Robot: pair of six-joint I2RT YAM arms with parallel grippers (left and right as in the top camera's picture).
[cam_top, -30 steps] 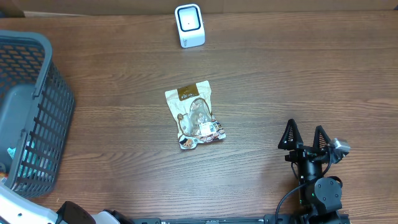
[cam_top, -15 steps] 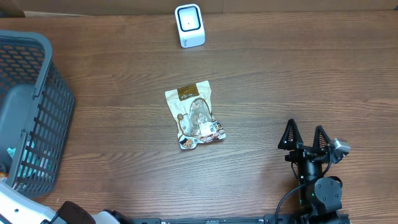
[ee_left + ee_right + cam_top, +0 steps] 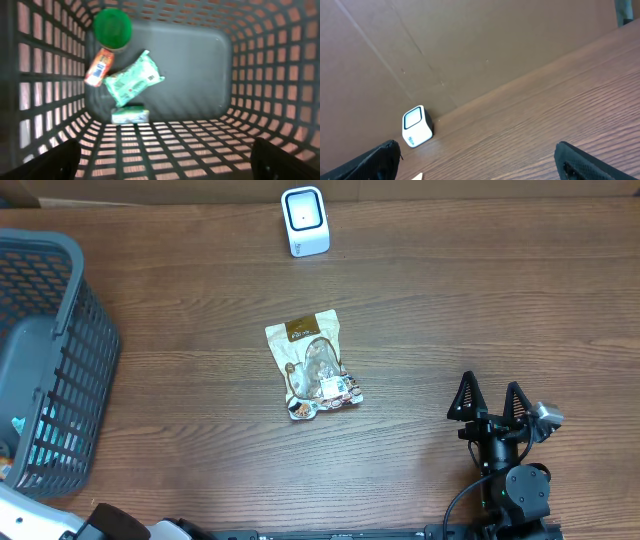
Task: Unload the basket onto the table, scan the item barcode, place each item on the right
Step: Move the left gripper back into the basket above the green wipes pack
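Left jaws: released, spread wide, over the grey basket (image 3: 200,65).
Right jaws: released, empty, to the right of the pouch.
Snack pouch (image 3: 312,366): flat on the tabletop (image 3: 450,300) centre, well apart from the scanner (image 3: 304,220).

Grey lattice basket (image 3: 75,380), brown wood-grain table (image 3: 480,300), white scanner (image 3: 304,220), cream-and-brown pouch (image 3: 312,367).

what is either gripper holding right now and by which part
Nothing is held: the right gripper stands open above the table, the left gripper open over the basket.
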